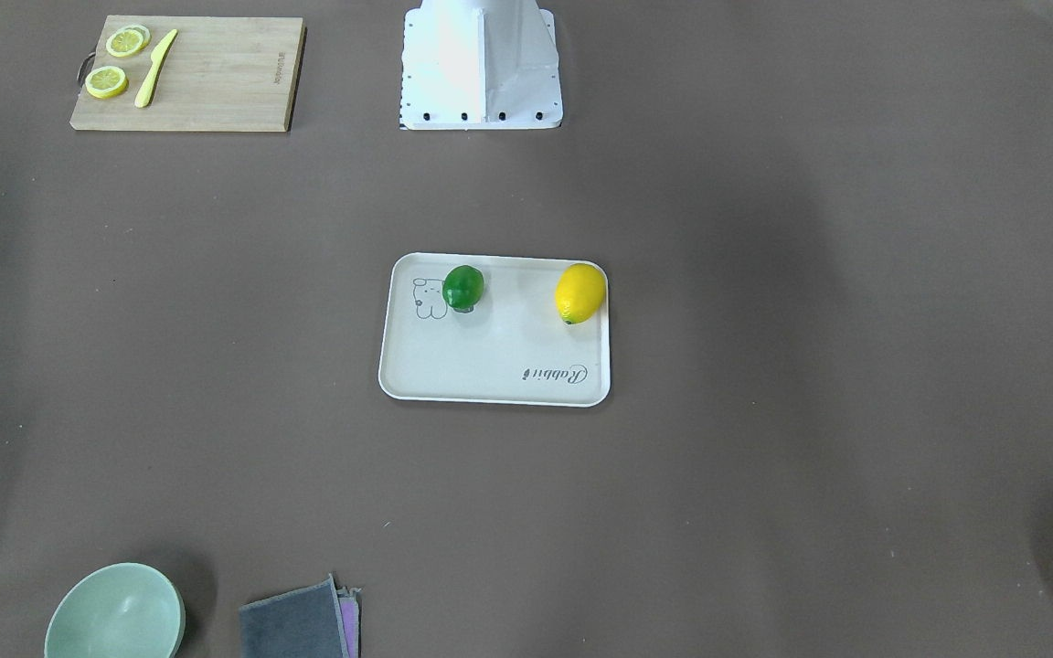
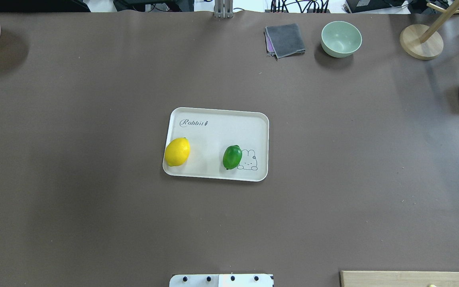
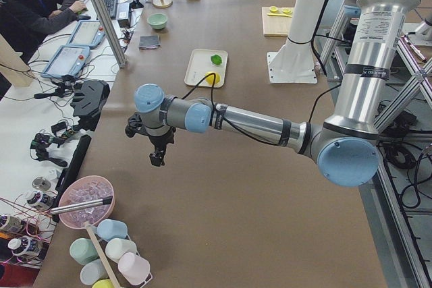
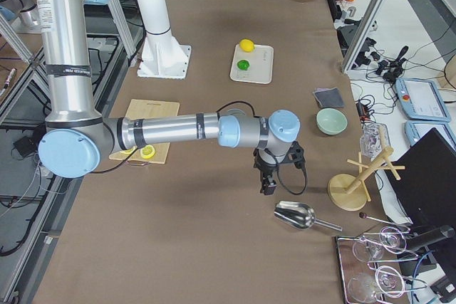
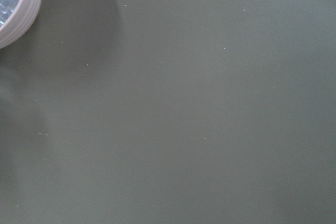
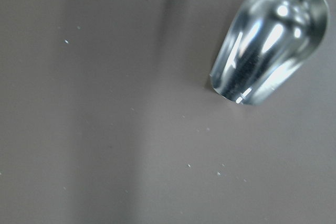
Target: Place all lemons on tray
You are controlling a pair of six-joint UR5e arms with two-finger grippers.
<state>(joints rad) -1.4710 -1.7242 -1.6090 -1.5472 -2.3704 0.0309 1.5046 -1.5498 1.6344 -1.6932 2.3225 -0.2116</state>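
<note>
I see both lemons already lying on the tray point(image 2: 221, 119), so I judge that no pick is left and the relation that matters is how far each gripper stands from it. The yellow lemon point(image 2: 177, 151) sits in the tray's corner nearest the robot on its left side, against the rim. The green lemon point(image 2: 232, 157) lies on the tray's right half, just beside the rabbit drawing point(image 2: 248, 160). Both have their long axes running roughly from the robot's edge of the tray toward its far edge, tilted a little. The left gripper point(image 3: 156, 160) hangs over bare table well to the left of the tray, near the pink bowl point(image 5: 16, 3). The right gripper point(image 4: 268, 186) hangs well to the right of the tray, close to the scoop point(image 6: 268, 40). Each shows only in a side view, so I cannot tell whether its jaws are spread or closed; neither appears to carry anything.
</note>
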